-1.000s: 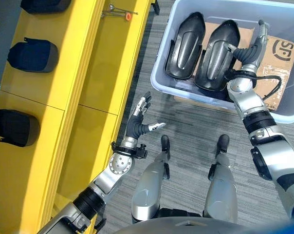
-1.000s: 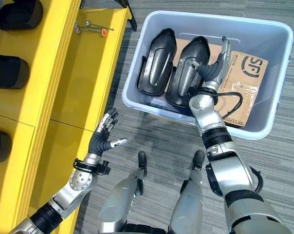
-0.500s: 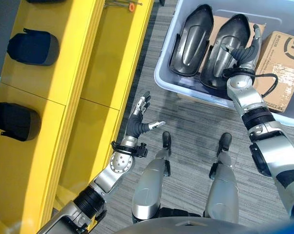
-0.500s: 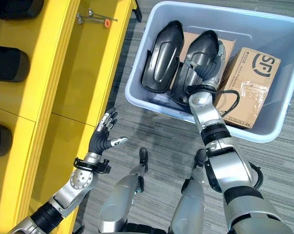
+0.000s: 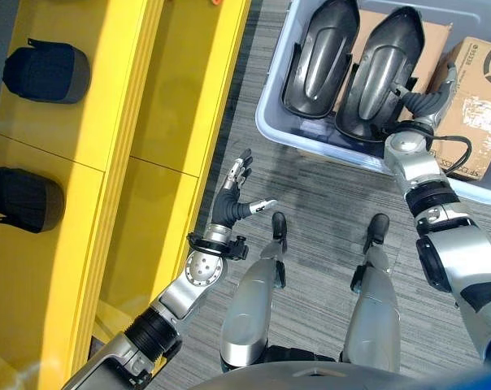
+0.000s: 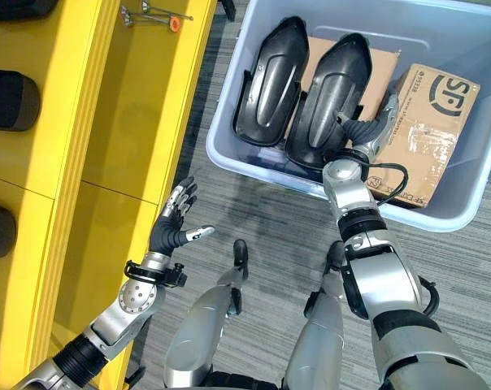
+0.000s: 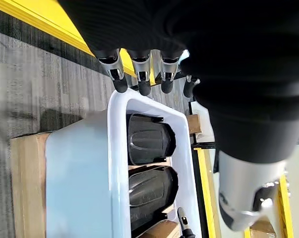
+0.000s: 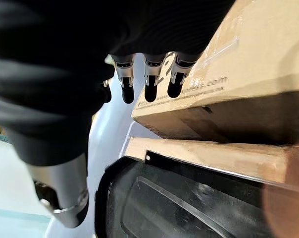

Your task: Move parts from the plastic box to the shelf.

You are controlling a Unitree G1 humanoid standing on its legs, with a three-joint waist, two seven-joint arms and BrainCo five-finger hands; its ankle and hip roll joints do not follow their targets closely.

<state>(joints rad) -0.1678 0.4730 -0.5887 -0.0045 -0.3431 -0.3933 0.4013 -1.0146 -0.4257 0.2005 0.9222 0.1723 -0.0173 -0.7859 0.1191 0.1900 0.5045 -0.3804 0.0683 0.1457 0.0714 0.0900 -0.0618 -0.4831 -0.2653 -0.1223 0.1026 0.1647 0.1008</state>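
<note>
Grey carpet (image 5: 327, 203) runs between a yellow shelf (image 5: 123, 106) and the plastic box (image 6: 254, 175), which I take as the landmark. Inside the box two dark moulded parts lie side by side: one part (image 6: 266, 81) on the shelf side, a second part (image 6: 331, 93) next to it, and beyond that a cardboard carton (image 6: 428, 130) resting on flat cardboard. The right hand (image 6: 374, 130) is in the box, in the gap between the second part and the carton, fingers straight and released, holding nothing; its wrist view shows the fingertips (image 8: 149, 91) up against the carton's side. The left hand (image 5: 233, 203) hovers over the carpet between box and shelf, fingers loosely spread and empty. Three other dark parts (image 5: 46, 73) already sit on the shelf. The risk, as I judge it, is the tight gap: closing there could catch the carton rather than the part's edge, or lift the part by one rim so that it tips against its neighbour and slips back.
</note>
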